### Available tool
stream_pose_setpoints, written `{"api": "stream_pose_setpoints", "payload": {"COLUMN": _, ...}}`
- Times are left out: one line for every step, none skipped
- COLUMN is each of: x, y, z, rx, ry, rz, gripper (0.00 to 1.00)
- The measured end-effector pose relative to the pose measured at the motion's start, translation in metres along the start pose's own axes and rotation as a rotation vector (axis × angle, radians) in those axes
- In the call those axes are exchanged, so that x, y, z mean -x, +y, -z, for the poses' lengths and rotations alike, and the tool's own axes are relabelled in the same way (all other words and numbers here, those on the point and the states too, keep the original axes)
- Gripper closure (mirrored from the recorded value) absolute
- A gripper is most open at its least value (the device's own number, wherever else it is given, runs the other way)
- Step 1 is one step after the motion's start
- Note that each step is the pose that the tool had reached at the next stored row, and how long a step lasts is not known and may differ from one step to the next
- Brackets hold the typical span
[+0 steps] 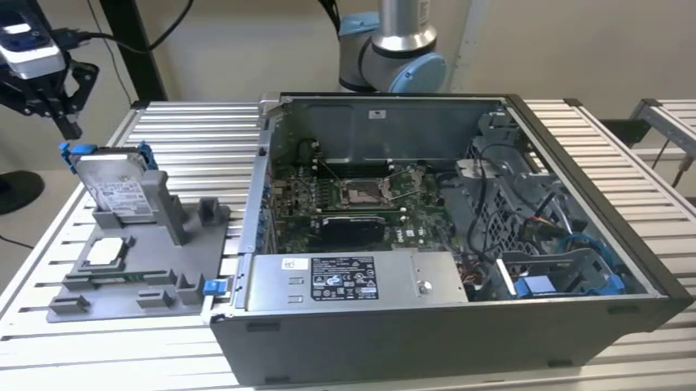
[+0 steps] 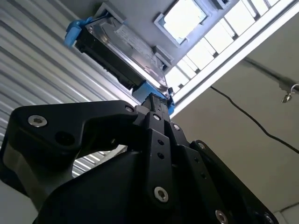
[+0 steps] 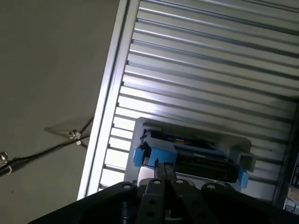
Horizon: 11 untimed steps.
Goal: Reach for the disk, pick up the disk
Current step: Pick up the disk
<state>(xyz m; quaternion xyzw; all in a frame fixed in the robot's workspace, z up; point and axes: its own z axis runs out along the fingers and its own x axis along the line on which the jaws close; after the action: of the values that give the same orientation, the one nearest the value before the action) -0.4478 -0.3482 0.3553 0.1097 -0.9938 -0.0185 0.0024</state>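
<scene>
In the exterior view, the open computer case (image 1: 435,342) takes up the centre and right of the frame and sits on the slatted table (image 1: 620,163). The holder (image 1: 142,295) stands at the left. The disk (image 1: 117,189) is upright at the holder's upper end, and the chip (image 1: 106,252) lies flat below it. The gripper (image 1: 70,129) hangs just above the disk's upper left corner. The arm's base (image 1: 392,49) is at top centre, behind the case.

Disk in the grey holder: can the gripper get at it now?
Probably yes: the gripper hangs above the disk, which stands upright with its top edge exposed. Nothing lies between them, though the gripper looks shut.
</scene>
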Motion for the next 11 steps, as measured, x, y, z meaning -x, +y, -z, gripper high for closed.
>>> {"api": "stream_pose_setpoints", "payload": {"x": -0.0001, "y": 0.0000, "z": 0.0000, "rx": -0.0002, "ry": 0.0007, "rz": 0.016, "gripper": 1.00}}
{"api": "stream_pose_setpoints", "payload": {"x": -0.0001, "y": 0.0001, "z": 0.0000, "rx": -0.0005, "ry": 0.0014, "rz": 0.032, "gripper": 1.00}}
{"api": "stream_pose_setpoints", "payload": {"x": -0.0002, "y": 0.0001, "z": 0.0000, "rx": -0.0008, "ry": 0.0020, "rz": 0.047, "gripper": 1.00}}
{"api": "stream_pose_setpoints", "payload": {"x": -0.0003, "y": 0.0001, "z": 0.0001, "rx": -0.0011, "ry": 0.0027, "rz": 0.062, "gripper": 1.00}}
{"api": "stream_pose_setpoints", "payload": {"x": -0.0004, "y": 0.0002, "z": 0.0001, "rx": -0.0016, "ry": 0.0035, "rz": 0.077, "gripper": 1.00}}
{"api": "stream_pose_setpoints", "payload": {"x": -0.0006, "y": 0.0002, "z": 0.0001, "rx": -0.0019, "ry": 0.0040, "rz": 0.090, "gripper": 1.00}}
{"api": "stream_pose_setpoints", "payload": {"x": -0.0007, "y": 0.0002, "z": 0.0000, "rx": -0.0023, "ry": 0.0045, "rz": 0.105, "gripper": 1.00}}
{"api": "stream_pose_setpoints", "payload": {"x": -0.0008, "y": 0.0002, "z": 0.0000, "rx": -0.0026, "ry": 0.0051, "rz": 0.118, "gripper": 1.00}}
{"api": "stream_pose_setpoints", "payload": {"x": -0.0009, "y": 0.0003, "z": 0.0001, "rx": -0.0029, "ry": 0.0057, "rz": 0.132, "gripper": 1.00}}
{"api": "stream_pose_setpoints", "payload": {"x": -0.0010, "y": 0.0003, "z": 0.0000, "rx": -0.0032, "ry": 0.0061, "rz": 0.144, "gripper": 1.00}}
{"api": "stream_pose_setpoints", "payload": {"x": -0.0012, "y": 0.0003, "z": 0.0000, "rx": -0.0035, "ry": 0.0067, "rz": 0.158, "gripper": 1.00}}
